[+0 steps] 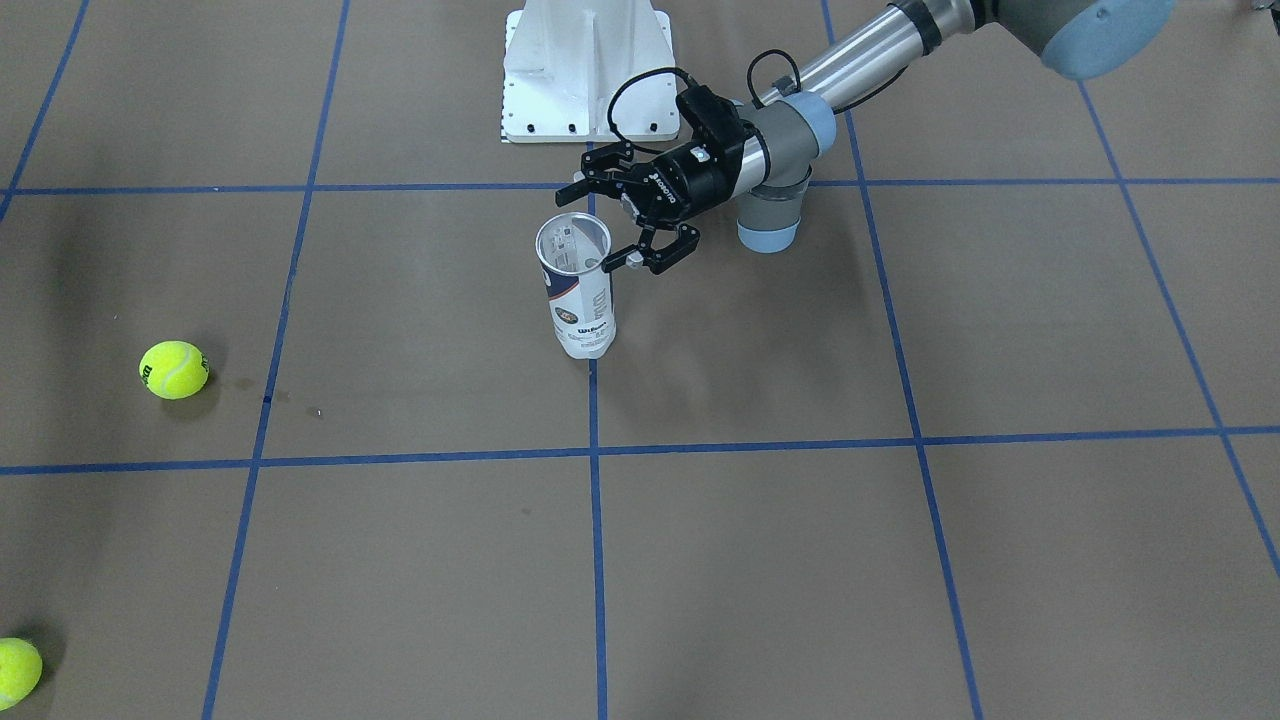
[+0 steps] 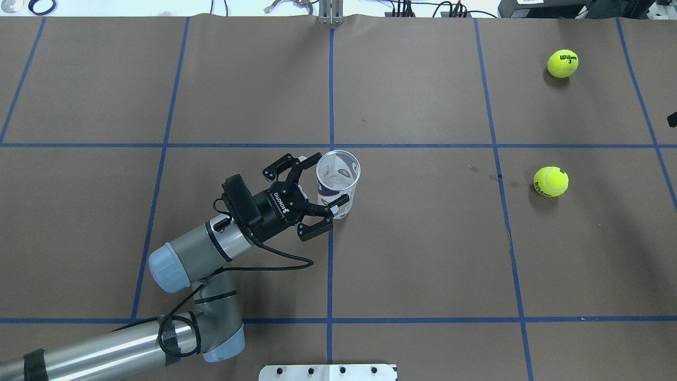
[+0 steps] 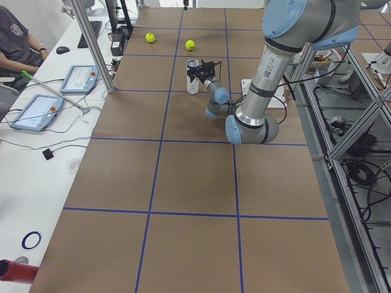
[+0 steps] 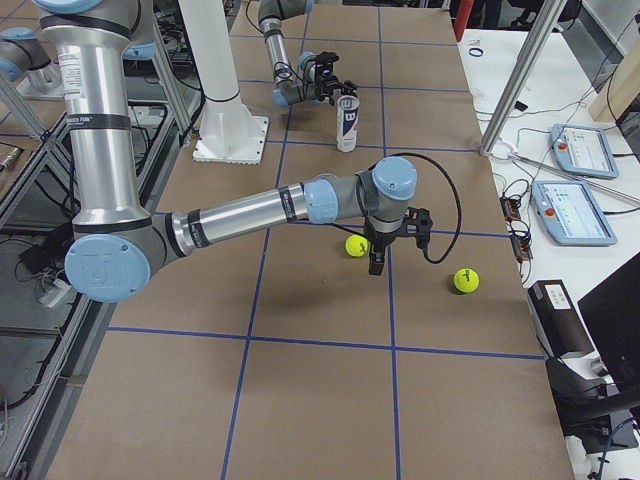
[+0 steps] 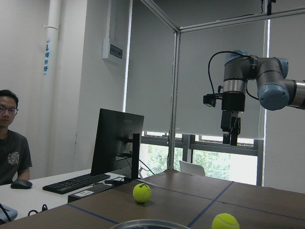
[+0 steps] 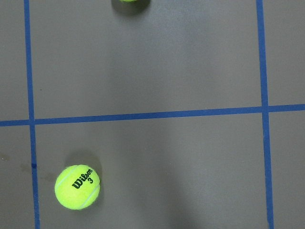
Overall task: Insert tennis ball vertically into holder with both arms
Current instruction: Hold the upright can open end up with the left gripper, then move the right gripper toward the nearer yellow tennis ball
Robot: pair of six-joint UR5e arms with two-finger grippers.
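Two arms share this job. The left arm (image 2: pixel 211 243) comes in low. The left gripper (image 2: pixel 331 178) has its jaws spread wide either side of the top of the holder (image 1: pixel 583 310), not clamped, presumably ready to steady it. The holder stands upright, mouth open, mid-worktop (image 2: pixel 423 254). The right arm (image 4: pixel 250 210) hangs the right gripper (image 4: pixel 376 262) nose-down near one tennis ball (image 2: pixel 550 181), with the other tennis ball (image 2: pixel 563 63) beyond. Those jaws are apart. Both balls lie loose, so nothing's loaded.
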